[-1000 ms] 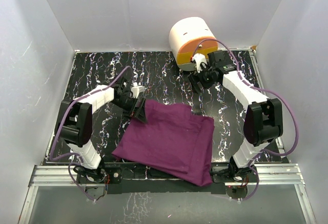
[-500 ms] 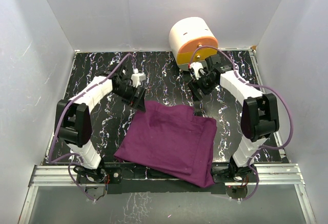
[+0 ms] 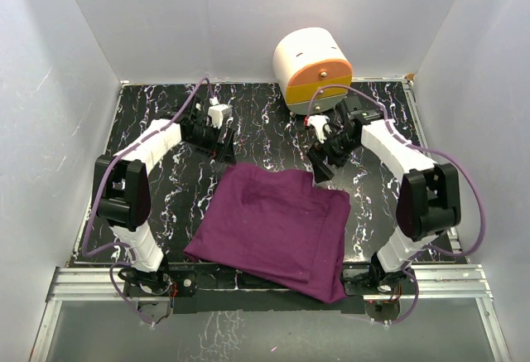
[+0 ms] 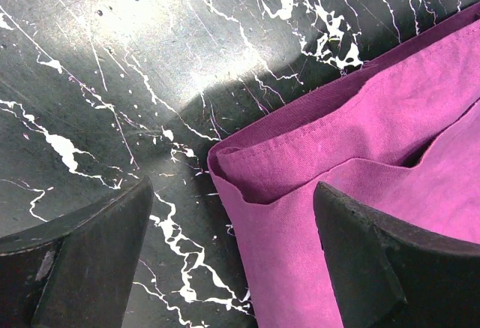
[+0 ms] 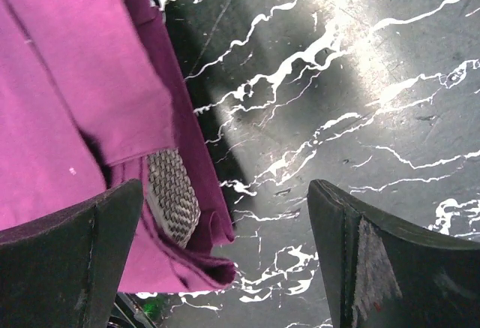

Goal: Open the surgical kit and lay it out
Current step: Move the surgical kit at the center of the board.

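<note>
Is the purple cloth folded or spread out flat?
Folded. The purple cloth lies in overlapping layers, with a corner of the mesh tray peeking from under a flap.

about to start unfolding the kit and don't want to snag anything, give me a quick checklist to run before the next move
1. Left gripper open: ok, jaws wide astride a folded corner of the purple cloth.
2. Right gripper open: ok, nothing held, astride the cloth's edge.
3. Cloth unfolded: not ok, it lies folded.
4. Wire-mesh tray located: ok, a corner peeks from under the cloth by the right gripper.
5. Instruments lying safely inside: cannot tell, hidden.
6. Cabinet clear of the cloth: ok, apart at the far edge.
</note>
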Robot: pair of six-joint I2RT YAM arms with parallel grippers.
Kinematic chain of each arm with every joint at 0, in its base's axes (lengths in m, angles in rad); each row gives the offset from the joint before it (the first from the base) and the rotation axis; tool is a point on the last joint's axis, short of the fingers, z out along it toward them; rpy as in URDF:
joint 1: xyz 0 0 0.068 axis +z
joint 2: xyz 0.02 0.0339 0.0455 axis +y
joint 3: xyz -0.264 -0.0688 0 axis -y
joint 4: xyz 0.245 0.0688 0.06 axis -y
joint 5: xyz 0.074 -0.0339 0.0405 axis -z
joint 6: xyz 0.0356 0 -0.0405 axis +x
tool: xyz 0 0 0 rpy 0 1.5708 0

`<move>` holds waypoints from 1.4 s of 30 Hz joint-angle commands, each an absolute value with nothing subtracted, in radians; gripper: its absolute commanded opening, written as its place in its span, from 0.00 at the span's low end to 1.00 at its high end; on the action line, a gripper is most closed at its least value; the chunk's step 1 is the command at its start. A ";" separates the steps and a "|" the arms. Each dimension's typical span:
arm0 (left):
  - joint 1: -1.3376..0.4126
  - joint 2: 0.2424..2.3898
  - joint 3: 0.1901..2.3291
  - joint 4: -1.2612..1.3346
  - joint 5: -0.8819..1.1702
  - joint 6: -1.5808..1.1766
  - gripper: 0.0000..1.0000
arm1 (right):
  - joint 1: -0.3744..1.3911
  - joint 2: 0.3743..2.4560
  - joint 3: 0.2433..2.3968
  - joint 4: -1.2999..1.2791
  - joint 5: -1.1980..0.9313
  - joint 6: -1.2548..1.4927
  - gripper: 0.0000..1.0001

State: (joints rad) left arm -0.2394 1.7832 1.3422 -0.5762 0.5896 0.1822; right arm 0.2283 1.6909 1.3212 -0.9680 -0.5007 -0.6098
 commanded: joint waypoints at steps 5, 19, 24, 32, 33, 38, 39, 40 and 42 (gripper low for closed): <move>-0.242 1.733 1.298 -0.520 0.606 0.193 0.87 | 0.250 1.579 1.234 -0.989 -0.555 -0.673 0.91; -0.243 1.686 1.251 -0.495 0.551 0.213 0.88 | 0.310 1.679 1.152 -0.902 -0.545 -0.665 0.75; -0.242 1.673 1.244 -0.489 0.517 0.222 0.88 | 0.310 1.710 1.175 -0.902 -0.545 -0.666 0.54; -0.243 1.640 1.245 -0.486 0.418 0.241 0.88 | 0.310 1.810 1.351 -0.918 -0.555 -0.614 0.03; -0.242 1.635 1.246 -0.486 0.407 0.242 0.88 | 0.310 1.825 1.381 -0.915 -0.557 -0.596 0.00; -0.242 1.617 1.253 -0.502 0.379 0.242 0.89 | 0.306 1.927 1.548 -0.916 -0.530 -0.529 0.00; -0.243 1.614 1.253 -0.503 0.372 0.242 0.89 | 0.298 1.948 1.598 -0.931 -0.519 -0.531 0.00; -0.243 1.611 1.253 -0.504 0.367 0.242 0.89 | 0.289 1.967 1.629 -0.947 -0.511 -0.541 0.00; -0.242 1.606 1.249 -0.500 0.361 0.242 0.89 | 0.270 1.998 1.679 -0.974 -0.500 -0.572 0.00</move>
